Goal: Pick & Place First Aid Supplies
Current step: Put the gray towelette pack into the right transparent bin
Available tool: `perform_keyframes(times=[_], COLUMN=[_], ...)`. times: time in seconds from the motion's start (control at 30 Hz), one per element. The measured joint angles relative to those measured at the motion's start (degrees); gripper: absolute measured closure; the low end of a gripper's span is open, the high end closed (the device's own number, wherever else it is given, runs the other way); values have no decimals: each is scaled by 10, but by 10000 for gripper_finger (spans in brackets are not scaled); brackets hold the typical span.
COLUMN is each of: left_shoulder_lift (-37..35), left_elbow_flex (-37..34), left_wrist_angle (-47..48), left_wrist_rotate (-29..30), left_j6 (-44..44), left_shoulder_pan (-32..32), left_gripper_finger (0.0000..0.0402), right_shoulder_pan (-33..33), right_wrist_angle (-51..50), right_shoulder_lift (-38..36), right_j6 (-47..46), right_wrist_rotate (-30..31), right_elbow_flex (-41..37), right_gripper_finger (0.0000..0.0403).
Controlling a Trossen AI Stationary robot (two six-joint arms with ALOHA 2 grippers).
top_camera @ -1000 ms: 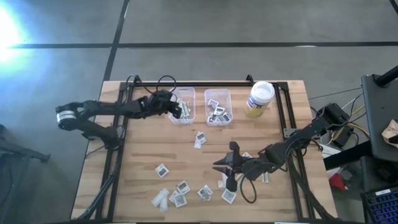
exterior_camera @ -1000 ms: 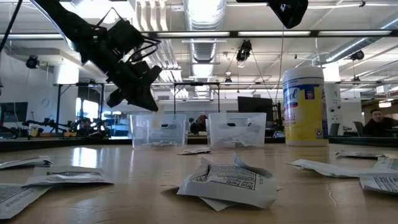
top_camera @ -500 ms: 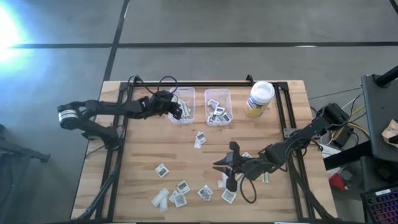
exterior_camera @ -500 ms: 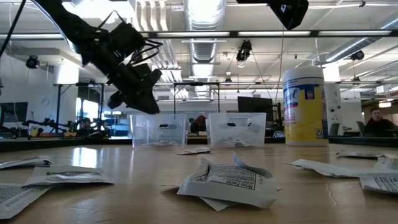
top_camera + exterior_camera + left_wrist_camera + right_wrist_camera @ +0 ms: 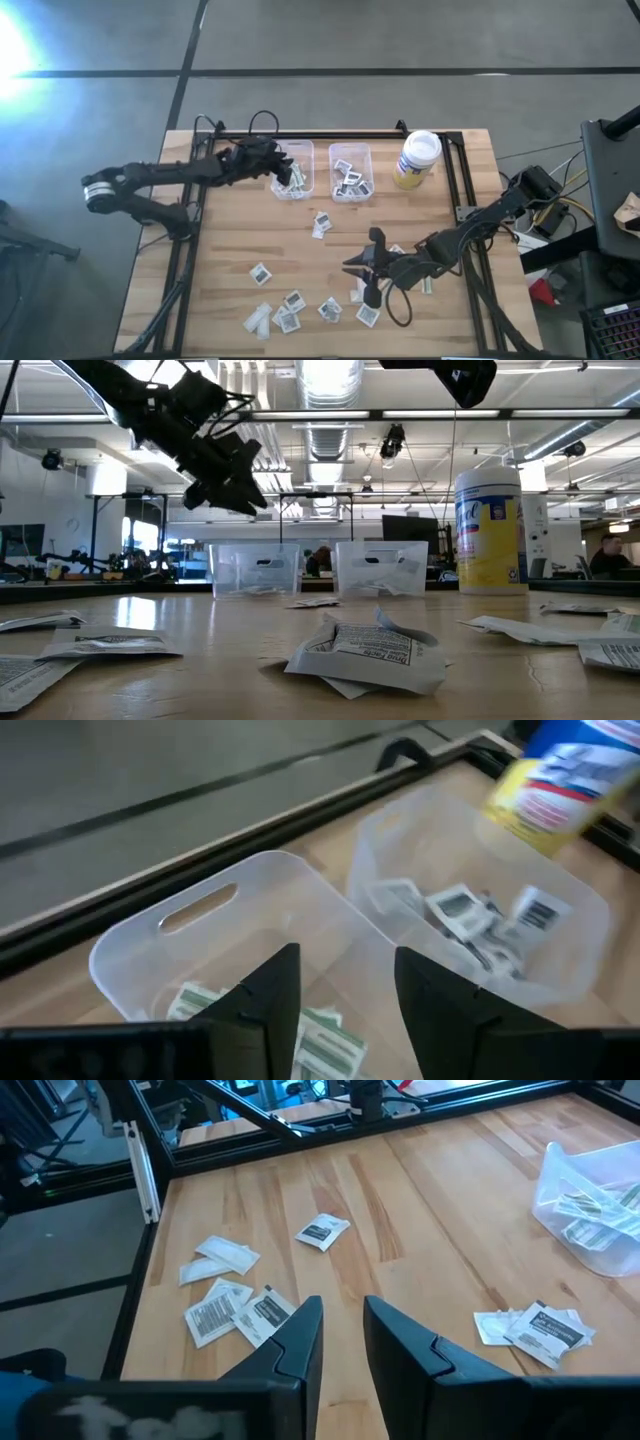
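The first aid supplies lie scattered on the wooden table: two packets in the middle, one left of them, and a cluster near the front edge. More packets lie in the left clear bin and the right clear bin. My left gripper hovers open above the left bin, over the strips in it, with nothing between its fingers. My right gripper hangs above the table's near middle, its fingers a little apart and holding nothing, with packets ahead of it.
A yellow jar with a white lid stands right of the bins at the far edge. A black frame rail runs behind the bins. Bare wood lies between the bins and the near cluster of packets.
My left gripper has risen above the left bin and opened. My right gripper has kept still.
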State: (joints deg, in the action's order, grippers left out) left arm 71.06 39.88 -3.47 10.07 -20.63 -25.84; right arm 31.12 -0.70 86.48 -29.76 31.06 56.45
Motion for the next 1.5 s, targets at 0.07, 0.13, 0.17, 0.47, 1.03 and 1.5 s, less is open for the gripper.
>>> perform_keyframes(times=[0.07, 0.13, 0.17, 0.47, 1.03, 1.5], left_shoulder_lift=[-15, -32, -41, -93, -94, -94], left_elbow_flex=[4, 4, 3, -8, -29, -37], left_wrist_angle=[12, 24, 31, 96, 81, 84], left_wrist_rotate=[-17, -28, -31, -30, 44, 137], left_j6=[16, 26, 28, 29, 4, -26], left_shoulder_pan=[3, 8, 13, 102, 367, 494], left_gripper_finger=[248, 248, 247, 250, 250, 250], right_shoulder_pan=[0, 1, 2, 9, 10, 27], right_wrist_angle=[-2, -5, -5, -9, -292, -577], right_shoulder_lift=[0, 0, 0, 0, -33, -27], right_j6=[0, 0, 0, -2, -124, -134], right_wrist_rotate=[0, 0, 0, -2, -3, -141], right_elbow_flex=[0, 0, 0, 0, 66, 120], right_gripper_finger=[333, 337, 338, 344, 342, 342])
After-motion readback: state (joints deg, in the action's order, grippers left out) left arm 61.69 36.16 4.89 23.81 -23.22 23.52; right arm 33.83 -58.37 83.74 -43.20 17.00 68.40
